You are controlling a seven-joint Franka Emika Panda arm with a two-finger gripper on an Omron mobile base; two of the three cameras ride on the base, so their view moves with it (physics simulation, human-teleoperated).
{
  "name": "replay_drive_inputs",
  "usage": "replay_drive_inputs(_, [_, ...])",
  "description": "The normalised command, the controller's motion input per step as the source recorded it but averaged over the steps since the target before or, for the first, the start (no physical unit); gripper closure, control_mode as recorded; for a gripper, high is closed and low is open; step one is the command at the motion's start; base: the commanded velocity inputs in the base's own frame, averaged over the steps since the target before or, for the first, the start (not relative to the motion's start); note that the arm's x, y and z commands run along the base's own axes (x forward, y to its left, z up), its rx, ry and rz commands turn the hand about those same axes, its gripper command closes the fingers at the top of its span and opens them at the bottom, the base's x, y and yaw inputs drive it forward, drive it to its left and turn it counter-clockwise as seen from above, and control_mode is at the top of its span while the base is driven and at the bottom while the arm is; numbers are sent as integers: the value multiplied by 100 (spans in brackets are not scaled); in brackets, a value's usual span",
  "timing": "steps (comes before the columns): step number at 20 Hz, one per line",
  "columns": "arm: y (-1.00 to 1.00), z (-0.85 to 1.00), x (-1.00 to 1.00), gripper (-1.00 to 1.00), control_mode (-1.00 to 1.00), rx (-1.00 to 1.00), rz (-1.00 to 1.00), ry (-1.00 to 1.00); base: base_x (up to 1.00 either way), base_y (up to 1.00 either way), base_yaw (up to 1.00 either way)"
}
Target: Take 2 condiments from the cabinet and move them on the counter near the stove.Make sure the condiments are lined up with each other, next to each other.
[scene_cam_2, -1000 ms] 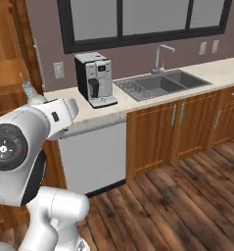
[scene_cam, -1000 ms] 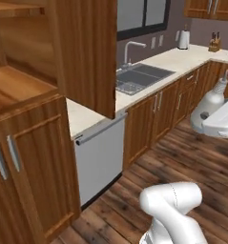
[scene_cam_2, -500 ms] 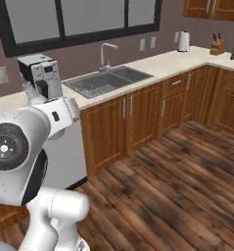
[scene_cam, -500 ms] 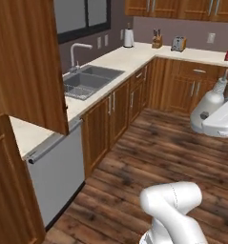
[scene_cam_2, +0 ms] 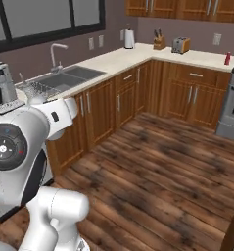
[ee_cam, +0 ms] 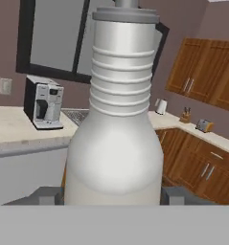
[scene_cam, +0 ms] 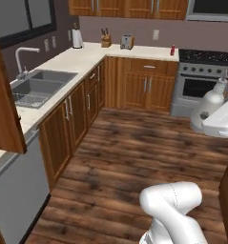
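While the base carries the load across the kitchen, the job is to hold steady and bring it in level.

Pincer (ee_cam: 114,198): clenched on the whitish bottle (ee_cam: 114,143); grey finger pads (ee_cam: 48,195) sit against both sides of its belly, low in the hand view.

Whitish bottle: upright between the pads, smooth and matt, pear-shaped with a ribbed neck and a flat collar under the nozzle. In the left base view it stands up from the hand, nozzle uppermost (scene_cam: 215,97).

Handling, as a judgement: the rounded belly gives the pads little flat to bear on, so swings should be slow and the bottle kept upright.

Red bottle (scene_cam: 172,50): small, red-capped, already on the bench far ahead of the pincer, just left of the stove.

Stove (scene_cam: 201,78): steel front, black glass top, beyond the held bottle.

Bench (scene_cam: 144,49): beige speckled stone, hard and flat, so the base should set down squarely.

Placing, as a judgement: set the whitish bottle close beside the red one, in line with it and not knocking it.

Floor (scene_cam: 134,157): dark wood planks, between the pincer and the stove.
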Motion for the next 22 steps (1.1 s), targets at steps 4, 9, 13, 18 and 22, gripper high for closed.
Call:
replay_drive_inputs(4, [0, 0, 0, 100, 100, 0, 0, 0, 3, -29, -37])
replay_drive_inputs(9, [0, 0, 0, 100, 100, 0, 0, 0, 32, -4, -27])
replay_drive_inputs(13, [0, 0, 0, 100, 100, 0, 0, 0, 56, 14, -17])
replay_drive_inputs(18, [0, 0, 0, 100, 100, 0, 0, 0, 63, 10, -13])
replay_drive_inputs(22, [0, 0, 0, 100, 100, 0, 0, 0, 74, 5, -13])
